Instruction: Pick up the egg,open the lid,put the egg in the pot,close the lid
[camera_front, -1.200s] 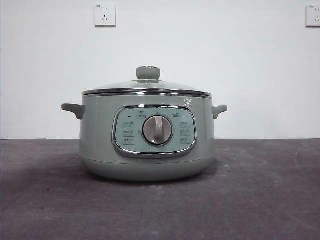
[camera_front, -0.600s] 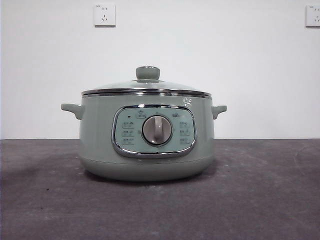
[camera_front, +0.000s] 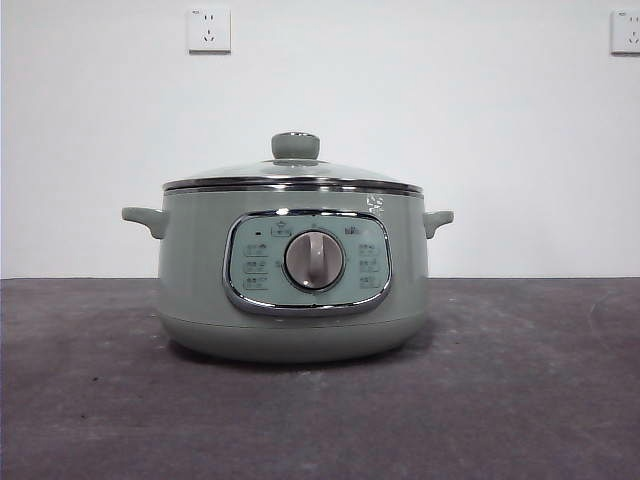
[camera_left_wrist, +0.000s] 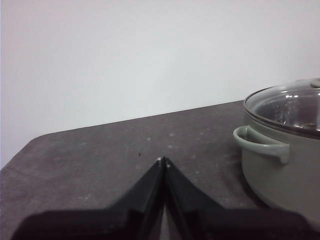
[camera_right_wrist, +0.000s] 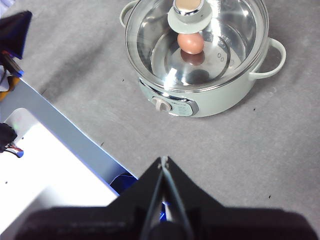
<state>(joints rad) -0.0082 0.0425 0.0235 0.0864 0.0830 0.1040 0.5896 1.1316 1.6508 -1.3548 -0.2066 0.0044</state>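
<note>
The egg (camera_right_wrist: 191, 43) lies inside the pot (camera_front: 294, 270) under the seated lid (camera_front: 294, 175); I judge its shell light, smooth and fragile, while the glass lid is stiff, slippery and best taken by its knob (camera_front: 296, 146). My left gripper (camera_left_wrist: 163, 161) has its jaws together, low beside the pot's left handle (camera_left_wrist: 260, 143). My right gripper (camera_right_wrist: 163, 160), jaws likewise together, hangs high on the pot's near side, well apart from everything.

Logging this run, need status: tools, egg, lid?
Left tool shut, beside pot. Right tool shut, high above. Egg inside pot, lid on. Nothing obstructing.
</note>
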